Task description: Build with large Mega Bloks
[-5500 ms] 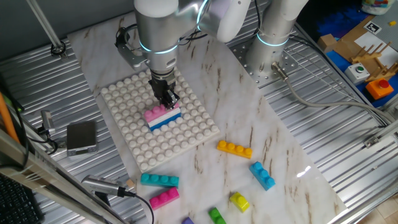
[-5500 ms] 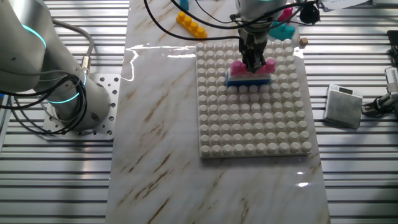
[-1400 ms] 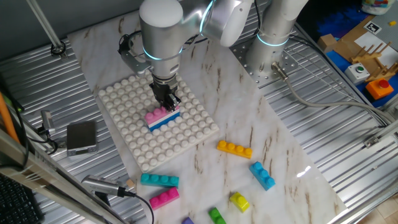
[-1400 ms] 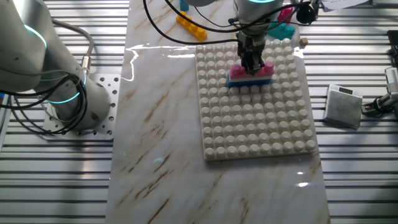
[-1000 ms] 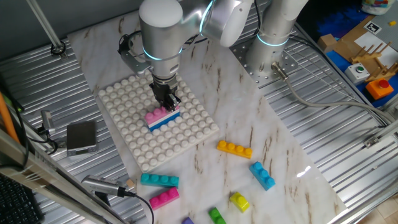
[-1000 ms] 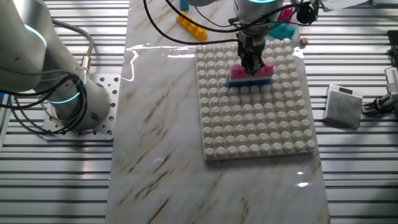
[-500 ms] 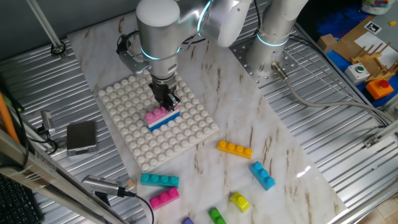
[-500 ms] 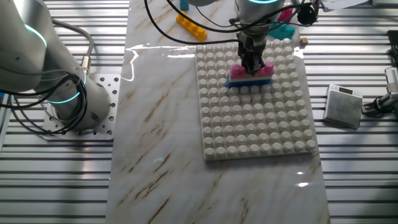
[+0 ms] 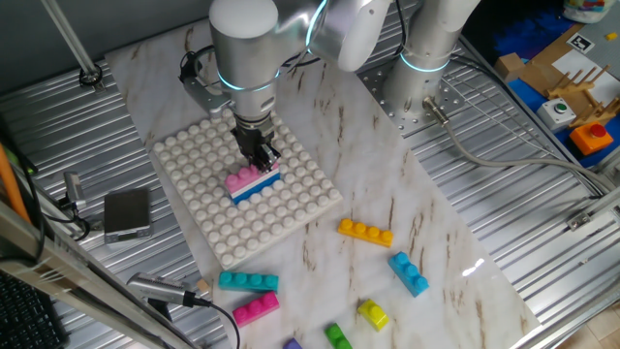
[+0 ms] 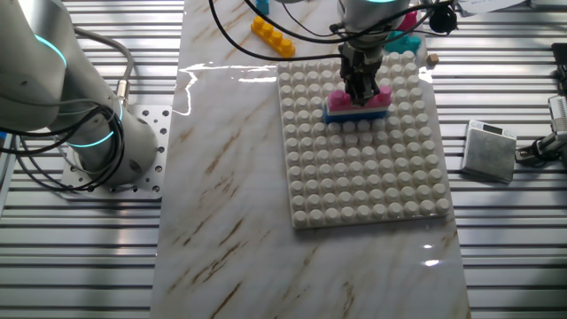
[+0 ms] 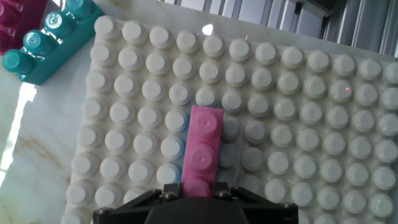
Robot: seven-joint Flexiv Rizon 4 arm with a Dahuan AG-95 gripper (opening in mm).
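A pink Mega Blok (image 9: 250, 176) tops a small stack with a white layer and a blue brick (image 9: 260, 190) below it, on the white studded baseplate (image 9: 194, 160). My gripper (image 9: 260, 160) comes straight down onto the stack. In the hand view the gripper (image 11: 198, 186) has its fingers against both sides of the pink brick's (image 11: 202, 149) near end, shut on it. From the other fixed view the gripper (image 10: 361, 89) covers the middle of the pink brick (image 10: 359, 96). Loose bricks lie off the plate: orange (image 9: 365, 233), blue (image 9: 408, 272), teal (image 9: 248, 281), pink (image 9: 256, 309), yellow (image 9: 373, 313), green (image 9: 337, 336).
A small grey box (image 9: 127, 213) lies left of the baseplate on the ribbed metal. The arm's base (image 9: 417, 87) is bolted at the back right. A teal brick (image 11: 50, 40) lies just beyond the plate's corner in the hand view. The marble sheet ends in ribbed metal on both sides.
Since 5.5 s ago the baseplate has shifted slightly on the marble. Over the last second the gripper stays on the pink brick; only the wrist drifts a little.
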